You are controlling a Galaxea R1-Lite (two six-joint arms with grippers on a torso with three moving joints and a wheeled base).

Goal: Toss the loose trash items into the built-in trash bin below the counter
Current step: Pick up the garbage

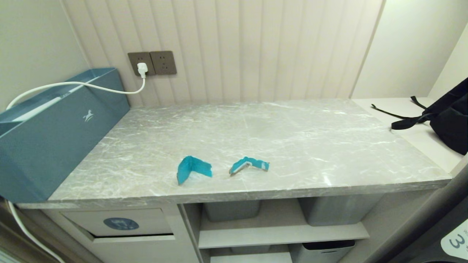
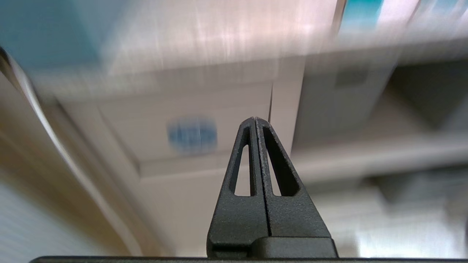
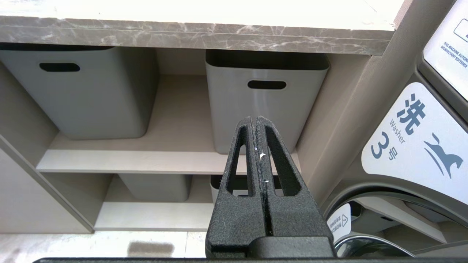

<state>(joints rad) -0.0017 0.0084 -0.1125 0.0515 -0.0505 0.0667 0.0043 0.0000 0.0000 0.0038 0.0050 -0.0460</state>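
Two teal-blue trash scraps lie near the front edge of the grey marble counter (image 1: 292,138): a broader folded scrap (image 1: 192,169) and, to its right, a narrow strip with a whitish edge (image 1: 248,165). Below the counter at the left is the built-in trash bin, a beige flap (image 1: 120,223) with a blue oval icon, also blurred in the left wrist view (image 2: 192,134). Neither arm shows in the head view. My left gripper (image 2: 255,118) is shut and empty, low in front of the bin flap. My right gripper (image 3: 255,118) is shut and empty, facing the shelves under the counter.
A large teal box (image 1: 55,135) with a white horse logo stands at the counter's left, a white cable (image 1: 91,84) running over it to a wall socket. Grey storage bins (image 3: 263,98) sit on the shelves. A black bag (image 1: 449,117) lies at the right; a washer front (image 3: 416,146) is beside the cabinet.
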